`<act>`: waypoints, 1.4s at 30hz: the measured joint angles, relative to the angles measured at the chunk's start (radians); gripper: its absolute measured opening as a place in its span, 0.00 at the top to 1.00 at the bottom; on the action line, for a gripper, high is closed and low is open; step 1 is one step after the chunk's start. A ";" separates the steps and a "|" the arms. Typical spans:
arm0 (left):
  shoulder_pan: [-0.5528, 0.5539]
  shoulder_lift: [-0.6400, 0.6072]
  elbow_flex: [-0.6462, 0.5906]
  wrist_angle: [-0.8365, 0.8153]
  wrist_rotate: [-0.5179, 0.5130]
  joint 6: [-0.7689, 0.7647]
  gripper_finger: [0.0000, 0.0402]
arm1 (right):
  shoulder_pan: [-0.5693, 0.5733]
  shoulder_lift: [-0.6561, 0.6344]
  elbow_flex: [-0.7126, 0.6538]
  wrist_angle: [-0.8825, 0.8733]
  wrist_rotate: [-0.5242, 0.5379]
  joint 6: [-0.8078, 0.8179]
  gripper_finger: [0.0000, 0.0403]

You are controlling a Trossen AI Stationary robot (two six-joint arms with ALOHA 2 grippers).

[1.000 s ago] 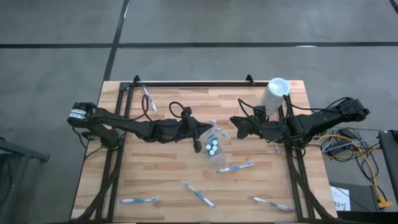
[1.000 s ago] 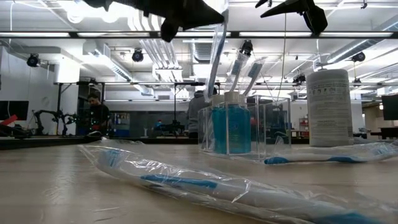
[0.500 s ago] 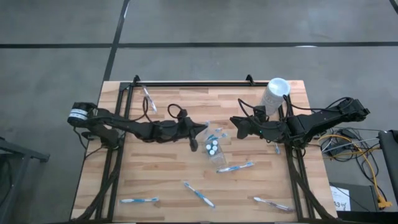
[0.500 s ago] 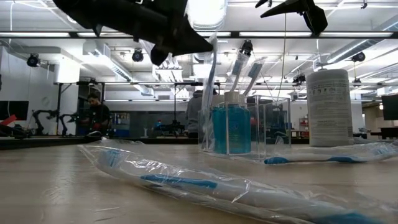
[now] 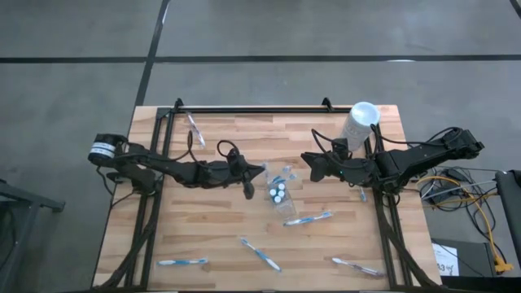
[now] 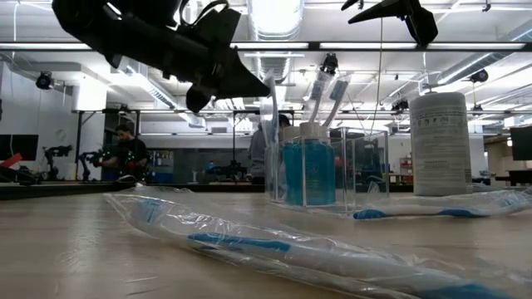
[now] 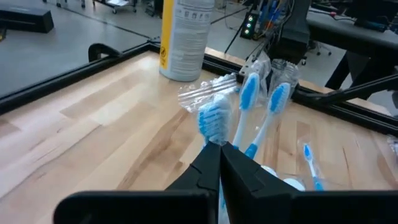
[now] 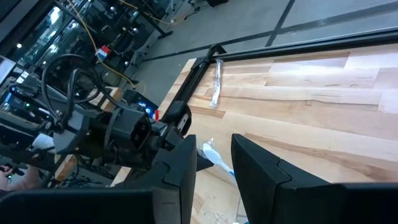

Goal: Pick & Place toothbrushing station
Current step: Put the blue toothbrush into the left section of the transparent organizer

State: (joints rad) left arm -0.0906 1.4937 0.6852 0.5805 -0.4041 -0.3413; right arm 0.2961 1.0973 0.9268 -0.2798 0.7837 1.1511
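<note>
A clear box point(image 5: 279, 192) at the table's middle holds blue white-capped tubes point(image 6: 309, 170) and two upright blue-and-white toothbrushes point(image 7: 273, 106). My left gripper point(image 5: 249, 189) hangs just left of the box, shut on another toothbrush point(image 6: 270, 116). My right gripper point(image 5: 312, 167) waits open and high on the box's right, with nothing between its fingers point(image 8: 180, 168). More toothbrushes lie flat near the front edge point(image 5: 183, 261) point(image 5: 260, 254) point(image 5: 358, 266) and beside the box point(image 5: 309, 218). My left gripper pinches the toothbrush's neck just under the bristle head point(image 7: 215, 138) between its two fingertips. The fingers come about level from the table's left and lie across the brush. It stands nearly upright, head up, its lower end down by the box's left wall point(image 6: 270, 187).
A tall white cylinder point(image 5: 360, 124) stands at the far right. A wrapped toothbrush point(image 5: 194, 129) lies at the far left, and another wrapped one point(image 6: 249, 245) lies near the low camera. A black rail point(image 5: 252, 109) runs along the far edge.
My left gripper has come down and drawn a little toward the table's left, staying shut on the toothbrush. The brush has sunk with it and turned from slanted to nearly upright beside the box's left wall.
</note>
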 joint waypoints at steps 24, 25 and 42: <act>0.000 -0.003 -0.003 0.005 0.022 -0.006 0.67 | 0.000 0.000 0.000 0.000 0.000 -0.002 0.76; 0.000 -0.003 -0.003 0.005 0.022 -0.006 0.64 | 0.000 0.000 0.000 0.000 0.000 -0.001 0.76; 0.000 -0.244 0.003 -0.421 -0.010 -0.109 0.58 | 0.000 0.000 0.000 0.000 0.000 0.000 0.76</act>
State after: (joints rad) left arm -0.0906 1.2501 0.6881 0.1599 -0.4137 -0.4501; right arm 0.2959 1.0973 0.9268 -0.2794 0.7837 1.1510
